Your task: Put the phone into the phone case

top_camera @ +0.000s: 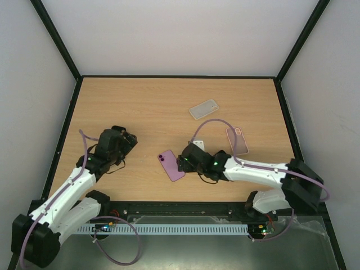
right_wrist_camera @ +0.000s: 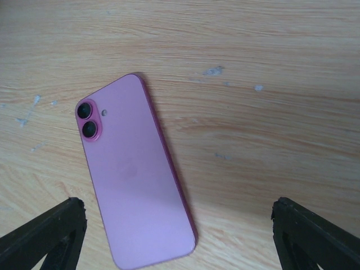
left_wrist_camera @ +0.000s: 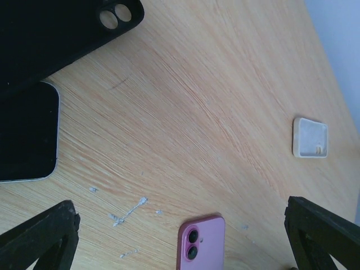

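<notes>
A pink phone [top_camera: 170, 165] lies back up on the wooden table [top_camera: 140, 107], its twin camera lenses at the far end. My right gripper [top_camera: 183, 162] hovers open at its right edge. In the right wrist view the phone [right_wrist_camera: 135, 180] lies inside the left half of the gap between the fingers [right_wrist_camera: 45, 236], untouched by my right gripper [right_wrist_camera: 179, 225]. A clear phone case [top_camera: 204, 109] lies farther back, and a pinkish translucent case [top_camera: 237, 140] lies to the right. My left gripper [top_camera: 125, 138] is open and empty; in its own view it [left_wrist_camera: 181, 214] faces the phone's top [left_wrist_camera: 202, 242].
In the left wrist view a black case [left_wrist_camera: 56, 34] with a camera cut-out and a dark, white-edged phone [left_wrist_camera: 25, 132] lie at the left. A small white part [left_wrist_camera: 310, 138] [top_camera: 198, 144] sits on the right gripper. Black frame rails [top_camera: 64, 129] border the table.
</notes>
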